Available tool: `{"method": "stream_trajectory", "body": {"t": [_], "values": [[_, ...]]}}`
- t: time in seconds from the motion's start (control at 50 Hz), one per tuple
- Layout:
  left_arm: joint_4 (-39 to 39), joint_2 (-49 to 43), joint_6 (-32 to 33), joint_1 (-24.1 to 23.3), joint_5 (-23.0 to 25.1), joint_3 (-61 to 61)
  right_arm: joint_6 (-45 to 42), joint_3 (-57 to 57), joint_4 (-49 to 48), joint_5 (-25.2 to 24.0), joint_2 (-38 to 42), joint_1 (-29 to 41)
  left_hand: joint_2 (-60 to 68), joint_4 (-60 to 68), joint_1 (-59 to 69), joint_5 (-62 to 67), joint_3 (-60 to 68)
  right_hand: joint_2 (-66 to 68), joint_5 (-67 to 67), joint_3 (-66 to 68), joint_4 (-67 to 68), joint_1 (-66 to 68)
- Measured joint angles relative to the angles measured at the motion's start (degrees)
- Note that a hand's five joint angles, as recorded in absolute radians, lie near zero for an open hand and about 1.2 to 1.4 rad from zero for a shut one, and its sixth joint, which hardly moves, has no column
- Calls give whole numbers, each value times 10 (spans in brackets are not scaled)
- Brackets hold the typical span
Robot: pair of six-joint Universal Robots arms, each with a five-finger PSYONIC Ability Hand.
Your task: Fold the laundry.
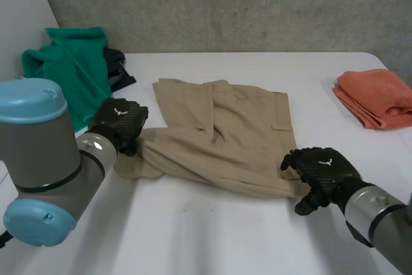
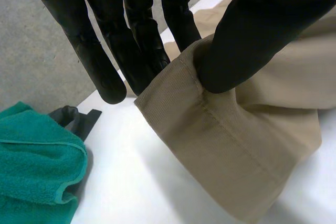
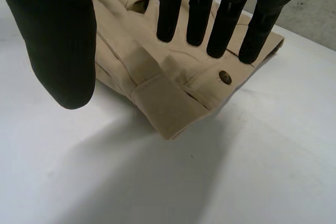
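Observation:
Tan trousers (image 1: 225,133) lie folded across the middle of the white table (image 1: 212,236). My left hand (image 1: 119,123) is at their left end. In the left wrist view its thumb (image 2: 252,40) presses down on the hemmed cuff (image 2: 210,129) and the fingers sit behind it, pinching the cloth. My right hand (image 1: 322,169) is at the trousers' near right corner. In the right wrist view its fingers (image 3: 199,3) are straight over the waistband, near the button (image 3: 225,77). Its thumb (image 3: 58,35) stands apart, off the cloth.
A green towel (image 1: 71,69) is bunched at the table's far left, with a dark item (image 1: 119,69) beside it; both lie just beyond my left hand (image 2: 31,161). A folded orange cloth (image 1: 376,94) lies at the far right. A grey wall stands behind the table.

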Motion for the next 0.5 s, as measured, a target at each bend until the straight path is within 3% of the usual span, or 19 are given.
{"method": "stream_trajectory", "body": {"t": [0.08,0.18,0.24,0.38,0.5], "values": [[-13,-4,-12,0,0,14,2,-14,-35,3,50,10,0,0,0,0,1,96,65,68,65,73],[-20,-7,-17,-2,0,16,-1,-46,-57,14,108,21,0,0,0,0,2,377,331,339,338,312],[-26,-3,-15,-4,-1,8,-5,-59,-60,25,111,24,0,0,0,0,2,398,361,369,379,325],[-97,66,-4,-12,0,-28,-56,-101,-16,37,-14,21,0,0,0,0,2,398,361,369,381,325],[-211,194,13,-32,3,-52,-158,-176,134,23,-121,17,1,0,0,0,2,398,361,369,381,325]]}}
